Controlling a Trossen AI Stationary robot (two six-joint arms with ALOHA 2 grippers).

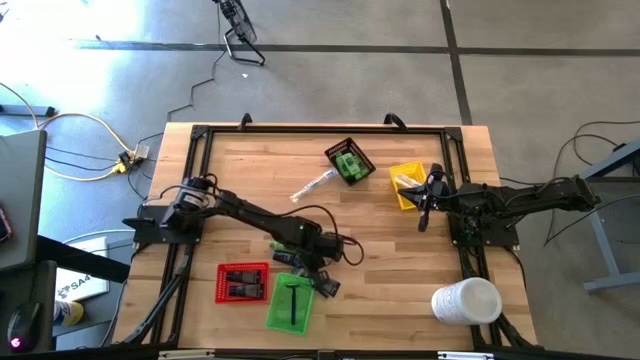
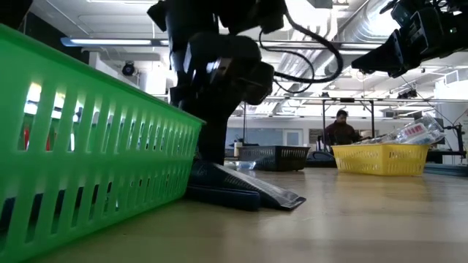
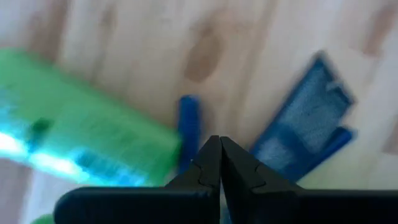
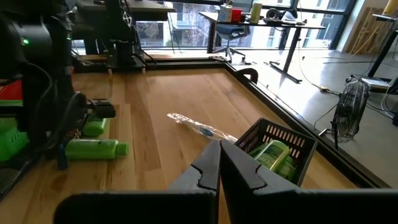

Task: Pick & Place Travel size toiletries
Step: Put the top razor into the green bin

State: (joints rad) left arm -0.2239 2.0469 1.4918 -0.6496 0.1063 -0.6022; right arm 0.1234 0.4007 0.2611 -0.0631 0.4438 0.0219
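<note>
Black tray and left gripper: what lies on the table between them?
In the high view, a clear-wrapped stick lies on bare wood between the black tray and the left gripper.

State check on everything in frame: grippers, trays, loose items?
left gripper: shut, empty, low by the green tray
right gripper: shut, empty, near the yellow tray
green tray: holds one thin dark piece
red tray: holds dark items
black tray: holds green bottles
yellow tray: holds clear-wrapped items
clear-wrapped stick: loose on table
white cylinder: lying on its side

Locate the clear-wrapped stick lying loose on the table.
High view: the clear-wrapped stick lies on bare wood near the table's middle, just left of the black tray.
</note>
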